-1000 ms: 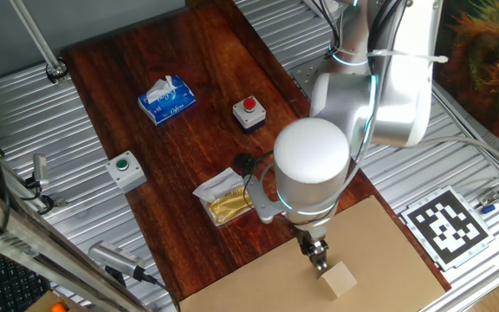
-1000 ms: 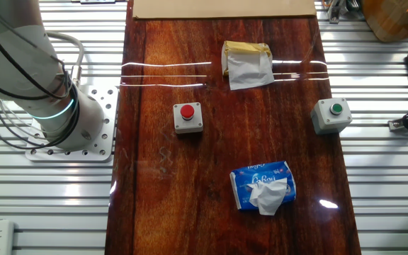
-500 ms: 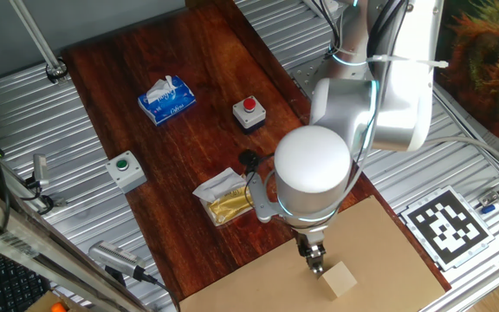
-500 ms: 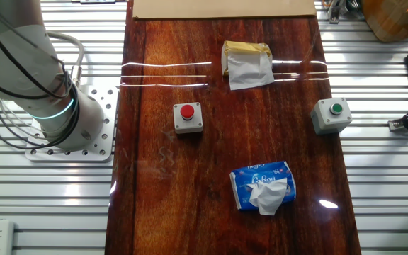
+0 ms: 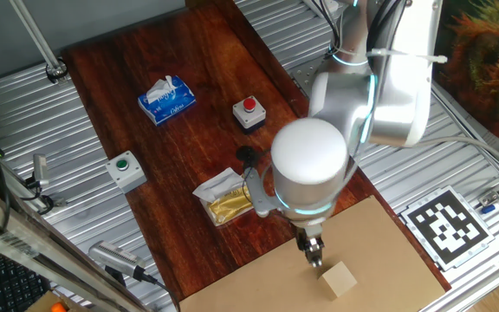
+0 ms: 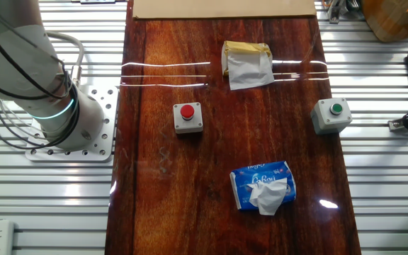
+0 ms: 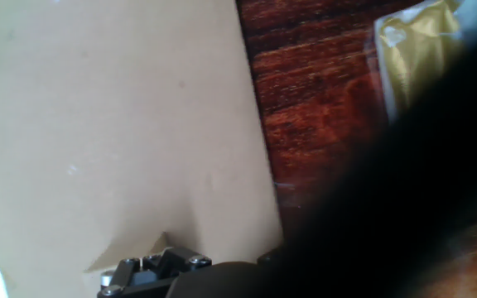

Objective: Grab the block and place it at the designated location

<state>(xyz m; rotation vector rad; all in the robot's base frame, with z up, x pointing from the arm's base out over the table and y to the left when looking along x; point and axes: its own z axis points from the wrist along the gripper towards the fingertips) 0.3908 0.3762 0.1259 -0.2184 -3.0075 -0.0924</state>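
One block (image 5: pixel 340 279) rests on the designated location (image 5: pixel 388 251) in the first fixed view, at about five o'clock from the hand (image 5: pixel 314 250), close to it but apparently apart. My reading is that the cube is already delivered, since it lies on the cardboard, though no centre mark shows. Whether the fingers are spread or closed I cannot tell.

The other fixed view shows only the sheet's near edge at twelve o'clock; the dark wooden board (image 6: pixel 225 212) carries a red button box (image 6: pixel 188 117), a green button box (image 6: pixel 331 115) at three o'clock, a tissue pack (image 6: pixel 263 187) and a gold packet (image 6: pixel 246 64). Ribbed metal counter (image 6: pixel 388 177) flanks it.

The hand view is mostly cardboard, bordering wood; the block's corner shows at the bottom edge, by the fingers.
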